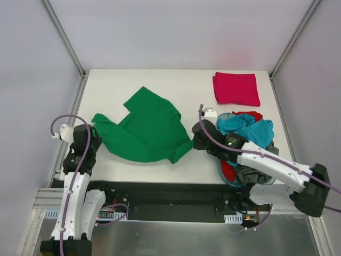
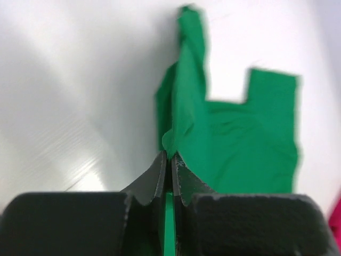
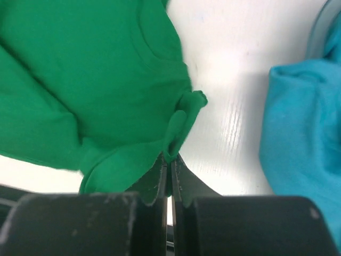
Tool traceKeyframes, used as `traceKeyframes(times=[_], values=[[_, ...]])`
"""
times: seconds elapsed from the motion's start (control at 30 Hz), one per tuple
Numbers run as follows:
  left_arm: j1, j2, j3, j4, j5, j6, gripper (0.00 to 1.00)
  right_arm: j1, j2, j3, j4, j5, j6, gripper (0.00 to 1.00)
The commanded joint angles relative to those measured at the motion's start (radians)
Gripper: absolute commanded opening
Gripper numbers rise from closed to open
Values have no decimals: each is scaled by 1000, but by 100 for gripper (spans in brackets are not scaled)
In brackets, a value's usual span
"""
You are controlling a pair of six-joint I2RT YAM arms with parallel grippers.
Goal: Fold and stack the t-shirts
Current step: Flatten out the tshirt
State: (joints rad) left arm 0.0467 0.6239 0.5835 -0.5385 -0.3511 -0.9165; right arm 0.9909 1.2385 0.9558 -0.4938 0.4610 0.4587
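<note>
A bright green t-shirt (image 1: 149, 128) lies spread and rumpled on the white table. My left gripper (image 1: 94, 128) is shut on its left edge; the left wrist view shows the cloth (image 2: 234, 138) pinched between the jaws (image 2: 170, 156). My right gripper (image 1: 194, 137) is shut on its right edge, shown in the right wrist view (image 3: 169, 159) with the green cloth (image 3: 96, 80) bunched at the tips. A folded crimson-pink t-shirt (image 1: 235, 88) lies at the back right. Teal (image 1: 246, 129), red (image 1: 248, 114) and dark grey (image 1: 254, 174) t-shirts are heaped at the right.
The heap of shirts sits in a round blue tub (image 1: 224, 174) at the right front, under my right arm. The teal shirt also shows in the right wrist view (image 3: 303, 133). Metal frame posts stand at the table's back corners.
</note>
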Motion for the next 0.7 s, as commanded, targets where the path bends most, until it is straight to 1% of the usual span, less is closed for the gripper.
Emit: traceKeyframes(times=[0.0,0.07,0.2,0.33,0.4,0.47,0.57,0.67], values=[[2,-105,191,-46,-28,-2,0,-1,-201,139,-87,47,-121,1],[4,-131,295,-48,-23,1,0,-1,-261,220,-124,51,-170,1],[2,-150,531,-46,-26,22,0,0,-358,388,-134,53,-259,1],[2,-116,763,-43,-52,60,0,-1,-366,601,-146,-5,-342,1],[2,-73,872,-38,-63,94,0,-1,-341,737,-143,-71,-391,1],[2,-20,968,-35,-58,125,0,0,-297,867,-160,-64,-440,1],[2,63,1079,-29,-54,153,0,0,-191,1078,-195,29,-570,1],[2,143,1133,-6,-72,157,0,0,-84,1233,-186,161,-690,1]])
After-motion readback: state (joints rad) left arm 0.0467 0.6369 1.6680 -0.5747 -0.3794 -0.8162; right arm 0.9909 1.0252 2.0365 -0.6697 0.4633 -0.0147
